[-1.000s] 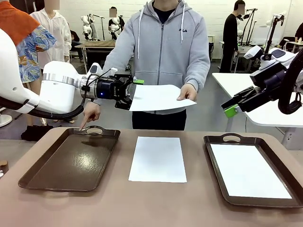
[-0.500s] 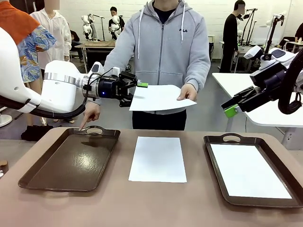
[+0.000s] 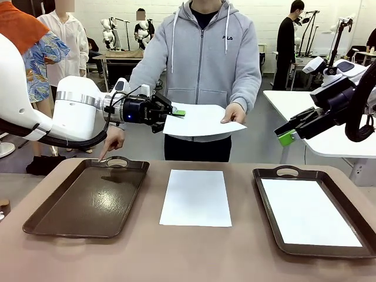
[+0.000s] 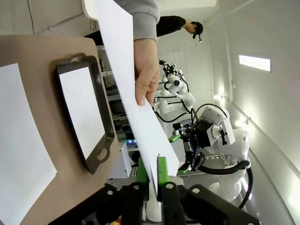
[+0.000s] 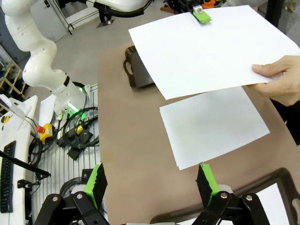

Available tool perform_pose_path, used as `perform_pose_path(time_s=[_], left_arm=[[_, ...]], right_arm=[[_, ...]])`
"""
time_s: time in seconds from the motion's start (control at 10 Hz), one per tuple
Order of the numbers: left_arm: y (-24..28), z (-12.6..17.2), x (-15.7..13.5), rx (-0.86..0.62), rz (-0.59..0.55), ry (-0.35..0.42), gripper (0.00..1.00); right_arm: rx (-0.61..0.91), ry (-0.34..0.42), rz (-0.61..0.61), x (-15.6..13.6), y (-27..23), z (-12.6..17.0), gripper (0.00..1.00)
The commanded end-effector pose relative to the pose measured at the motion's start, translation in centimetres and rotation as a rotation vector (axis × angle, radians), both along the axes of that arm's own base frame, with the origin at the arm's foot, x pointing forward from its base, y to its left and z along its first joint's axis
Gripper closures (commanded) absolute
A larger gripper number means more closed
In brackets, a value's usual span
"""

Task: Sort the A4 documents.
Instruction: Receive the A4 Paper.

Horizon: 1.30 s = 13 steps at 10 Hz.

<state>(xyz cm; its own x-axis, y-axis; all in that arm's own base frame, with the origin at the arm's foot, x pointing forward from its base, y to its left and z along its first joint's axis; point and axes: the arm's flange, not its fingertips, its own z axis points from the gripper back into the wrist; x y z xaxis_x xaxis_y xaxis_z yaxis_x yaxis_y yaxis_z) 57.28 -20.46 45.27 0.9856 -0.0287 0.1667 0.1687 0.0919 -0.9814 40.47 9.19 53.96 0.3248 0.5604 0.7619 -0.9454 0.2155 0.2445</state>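
**Front:** left gripper (image 3: 170, 113) pinching left edge of held sheet (image 3: 202, 120), which is up in air over far table edge. Person's hand (image 3: 233, 114) has opposite edge. Pointing hand (image 3: 111, 144) at left tray (image 3: 59, 226), so guessing that's the drop spot. Table sheet (image 3: 197, 197) flat between trays.

**Left wrist:** green pads (image 4: 161, 166) clamped on held sheet, bite looks shallow. Tip: wait for person's hand to let go, then pull slow and level, no yanking.

**Right wrist:** right gripper (image 5: 151, 185) wide open, holding nothing. Best kept clear.
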Motion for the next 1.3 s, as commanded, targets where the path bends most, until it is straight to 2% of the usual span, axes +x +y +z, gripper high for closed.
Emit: perform_pose_path(time_s=[0.0,0.6,1.2], left_arm=[[-0.20,0.08,0.40,-0.001,0.021,0.017,1.00],[0.48,0.27,0.04,-0.025,-0.017,0.011,1.00],[0.09,-0.02,0.05,0.002,0.005,0.008,1.00]], right_arm=[[-0.001,-0.005,0.005,-0.13,0.03,-0.12,0.00],[-0.001,-0.005,0.005,-0.13,0.03,-0.12,0.00],[-0.001,-0.005,0.005,-0.13,0.03,-0.12,0.00]])
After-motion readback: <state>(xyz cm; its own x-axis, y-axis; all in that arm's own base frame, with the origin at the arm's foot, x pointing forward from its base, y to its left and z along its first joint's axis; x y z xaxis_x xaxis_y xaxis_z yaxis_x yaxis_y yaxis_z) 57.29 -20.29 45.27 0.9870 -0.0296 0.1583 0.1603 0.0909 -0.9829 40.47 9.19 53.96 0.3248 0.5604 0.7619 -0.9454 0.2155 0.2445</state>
